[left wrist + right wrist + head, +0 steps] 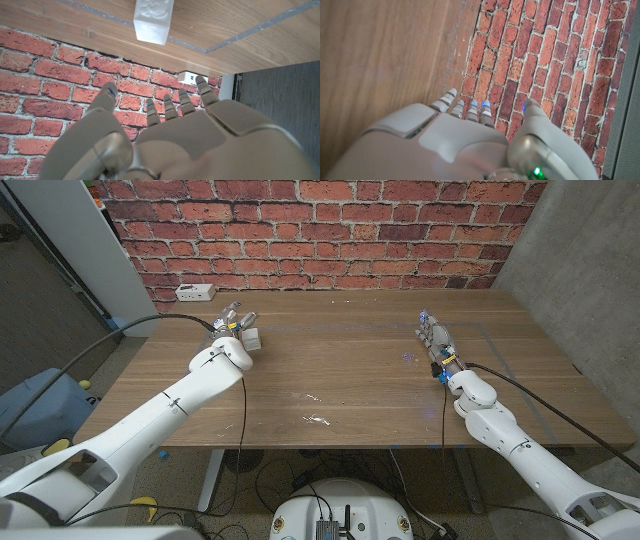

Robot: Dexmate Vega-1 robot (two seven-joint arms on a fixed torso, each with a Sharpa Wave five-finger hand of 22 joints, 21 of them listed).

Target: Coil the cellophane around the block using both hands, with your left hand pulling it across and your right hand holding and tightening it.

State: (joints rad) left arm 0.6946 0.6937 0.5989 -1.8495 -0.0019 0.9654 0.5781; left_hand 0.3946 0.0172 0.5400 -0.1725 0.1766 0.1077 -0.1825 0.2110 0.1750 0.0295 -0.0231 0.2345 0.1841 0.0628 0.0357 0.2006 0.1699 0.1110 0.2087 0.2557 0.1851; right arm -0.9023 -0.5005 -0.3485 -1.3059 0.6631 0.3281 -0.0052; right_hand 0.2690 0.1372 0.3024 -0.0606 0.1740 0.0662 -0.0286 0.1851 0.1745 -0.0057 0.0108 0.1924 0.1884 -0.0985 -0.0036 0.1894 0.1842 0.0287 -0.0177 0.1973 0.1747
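Block (252,337) stands on the table (350,380) beside the left hand (229,322).

One white block (253,337), two robot hands, one white box (195,292).

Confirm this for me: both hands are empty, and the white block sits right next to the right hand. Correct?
Not quite. The block sits next to the left hand, not the right hand; the head view shows it on the table just beside the left hand's fingers. The rest holds: both hands are empty, fingers apart.
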